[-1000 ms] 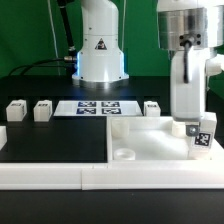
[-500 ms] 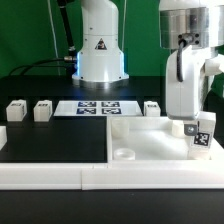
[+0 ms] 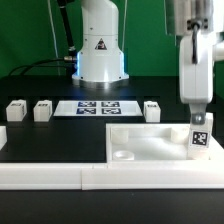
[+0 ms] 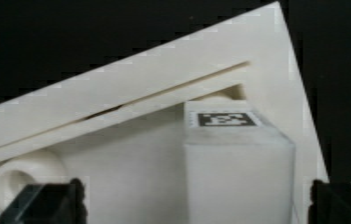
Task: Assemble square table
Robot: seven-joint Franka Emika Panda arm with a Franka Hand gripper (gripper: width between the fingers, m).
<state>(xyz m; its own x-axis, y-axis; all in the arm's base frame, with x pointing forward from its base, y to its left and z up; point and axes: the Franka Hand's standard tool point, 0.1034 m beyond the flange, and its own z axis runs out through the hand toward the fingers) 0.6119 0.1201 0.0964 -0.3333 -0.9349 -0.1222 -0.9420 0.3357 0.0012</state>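
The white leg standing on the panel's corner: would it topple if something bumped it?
Possibly. The leg stands upright on the square panel and is taller than it is wide, so a sideways bump might tip it, unless it sits in a socket, which I cannot tell. Its blocky plastic looks stiff and is probably light.

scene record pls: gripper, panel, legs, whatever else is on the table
gripper: two-finger gripper, open, over the standing leg, not gripping it
panel: large flat white plastic square panel, lying flat; round socket empty
standing leg: small white tagged block leg, upright on the panel's corner at the exterior view's right; seating cannot be told
loose legs: three white tagged blocks behind the panel
marker board: flat, among the loose legs
rail: long low white rail, in front
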